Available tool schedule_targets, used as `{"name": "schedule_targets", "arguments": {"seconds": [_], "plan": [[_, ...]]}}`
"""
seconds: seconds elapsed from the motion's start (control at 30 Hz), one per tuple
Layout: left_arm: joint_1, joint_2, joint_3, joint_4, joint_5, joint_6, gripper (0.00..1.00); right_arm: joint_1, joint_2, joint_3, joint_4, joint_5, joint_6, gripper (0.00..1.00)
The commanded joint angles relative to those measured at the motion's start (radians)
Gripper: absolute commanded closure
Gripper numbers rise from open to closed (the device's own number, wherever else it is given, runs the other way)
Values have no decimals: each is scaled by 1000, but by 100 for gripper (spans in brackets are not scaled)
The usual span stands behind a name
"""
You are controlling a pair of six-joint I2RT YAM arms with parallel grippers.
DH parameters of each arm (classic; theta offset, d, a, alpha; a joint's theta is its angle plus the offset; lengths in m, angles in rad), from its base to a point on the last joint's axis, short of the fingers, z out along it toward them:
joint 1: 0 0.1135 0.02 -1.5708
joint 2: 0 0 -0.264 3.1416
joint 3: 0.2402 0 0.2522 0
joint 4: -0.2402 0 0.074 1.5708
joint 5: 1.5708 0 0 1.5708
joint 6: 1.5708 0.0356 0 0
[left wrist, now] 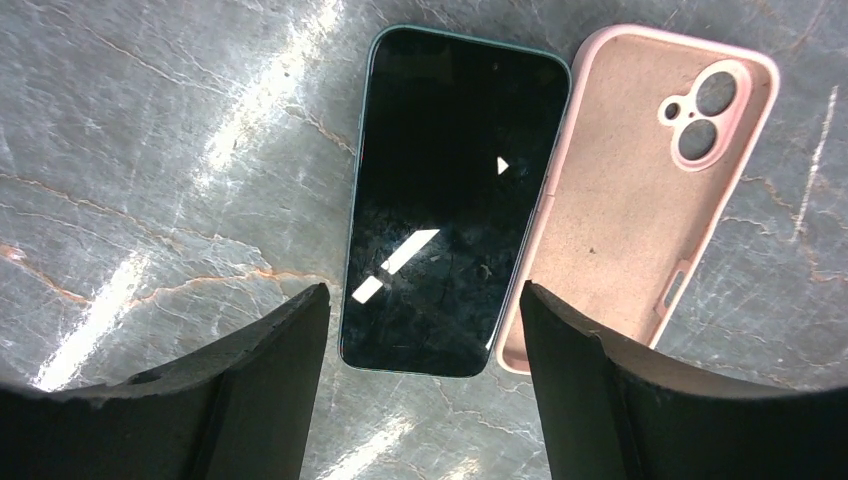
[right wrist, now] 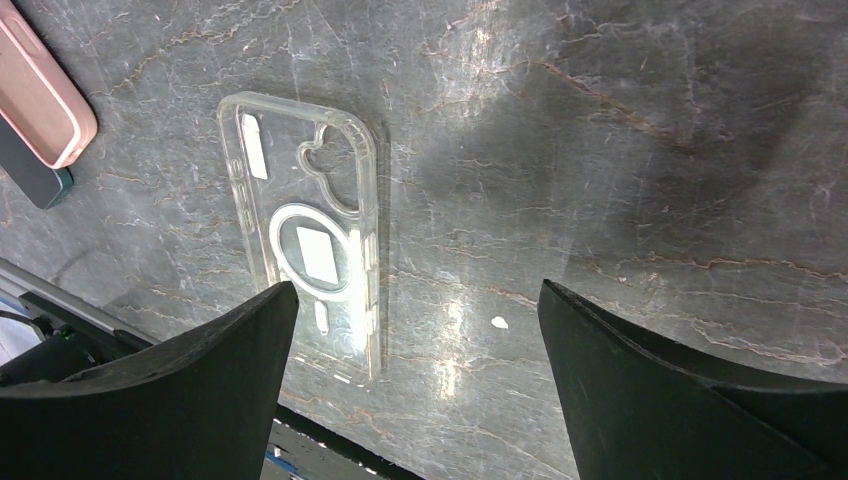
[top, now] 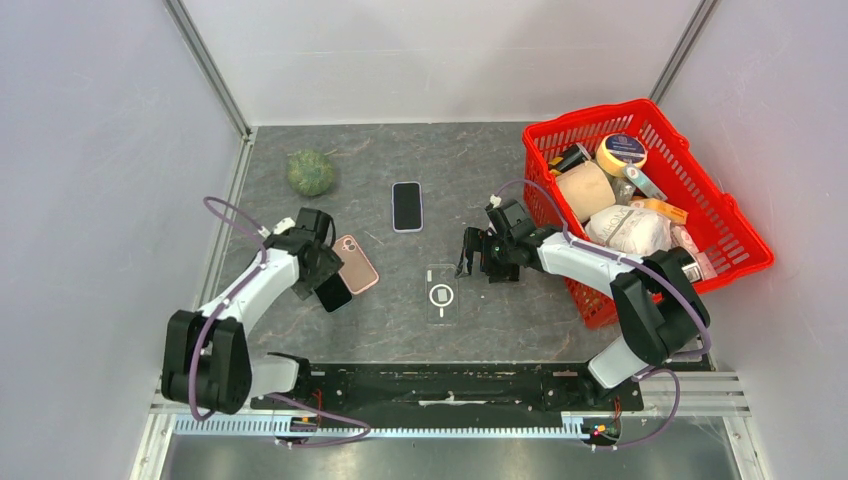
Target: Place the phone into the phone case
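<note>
A dark phone with a teal edge [left wrist: 440, 200] lies screen up on the grey marble table, partly hidden under my left arm in the top view [top: 336, 293]. A pink phone case [left wrist: 640, 190] lies open side up right beside it, touching along one edge; it also shows in the top view [top: 357, 263]. My left gripper [left wrist: 425, 335] is open and empty, hovering over the phone's near end [top: 322, 272]. A second phone with a pale edge [top: 407, 206] lies further back. A clear case [right wrist: 305, 230] lies at the centre [top: 441, 293]. My right gripper [right wrist: 415, 330] is open and empty just right of it [top: 472, 258].
A red basket [top: 545, 130] full of groceries stands at the right, close behind my right arm. A green ball [top: 311, 172] sits at the back left. White walls close in both sides. The black mounting rail [top: 450, 380] runs along the near edge.
</note>
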Motion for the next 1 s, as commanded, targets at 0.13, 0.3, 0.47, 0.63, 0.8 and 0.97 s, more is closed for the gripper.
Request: {"name": "schedule_targets", "arguments": {"seconds": [0.13,0.3,0.47,0.63,0.8,0.97], "plan": [[-33,94,58,0,-33,51,23,-3,-7,41,-8,15,-15,3],[-50,140,110,0,-32,67,23,-2,-14,41,-9,19,-17,3],[-58,195,138,-28,-51,48,23,-2,-16,43,-14,22,-18,3],[-58,191,128,-48,-107,10,24,-1,-16,43,-15,21,-20,3],[-56,190,118,-43,-118,5,26,-2,-19,43,-19,24,-20,3],[-56,218,125,-41,-110,13,29,-2,-21,43,-20,23,-21,3]]}}
